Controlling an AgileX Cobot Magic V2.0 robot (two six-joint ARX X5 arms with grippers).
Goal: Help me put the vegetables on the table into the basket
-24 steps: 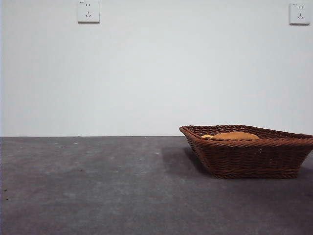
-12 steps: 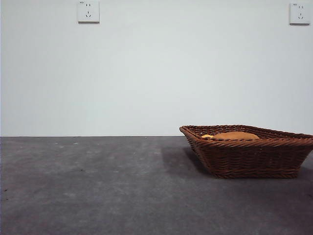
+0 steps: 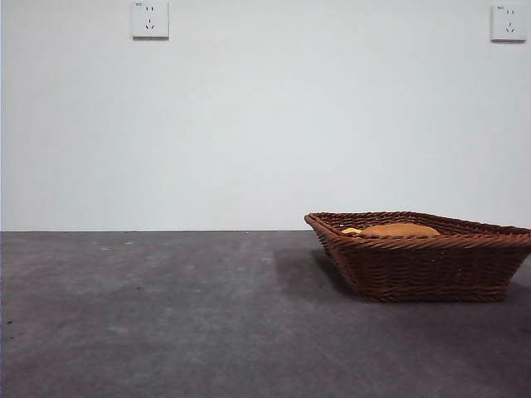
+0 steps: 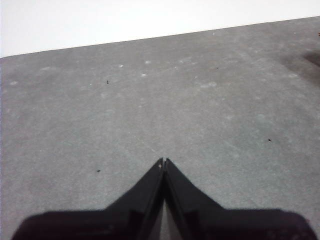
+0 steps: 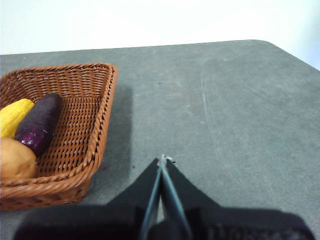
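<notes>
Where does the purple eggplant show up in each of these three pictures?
Front view: the eggplant is not visible; the basket wall hides it, and only the corn cob and the potato peek over the rim.
Left wrist view: not in it, only the table.
Right wrist view: the eggplant lies in the basket between corn cob and potato.
Shared landmark: the basket.

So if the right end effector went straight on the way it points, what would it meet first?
Probably only the bare dark grey table; the brown woven wicker basket sits off to one side of the shut right end effector, though depth is unclear.
</notes>
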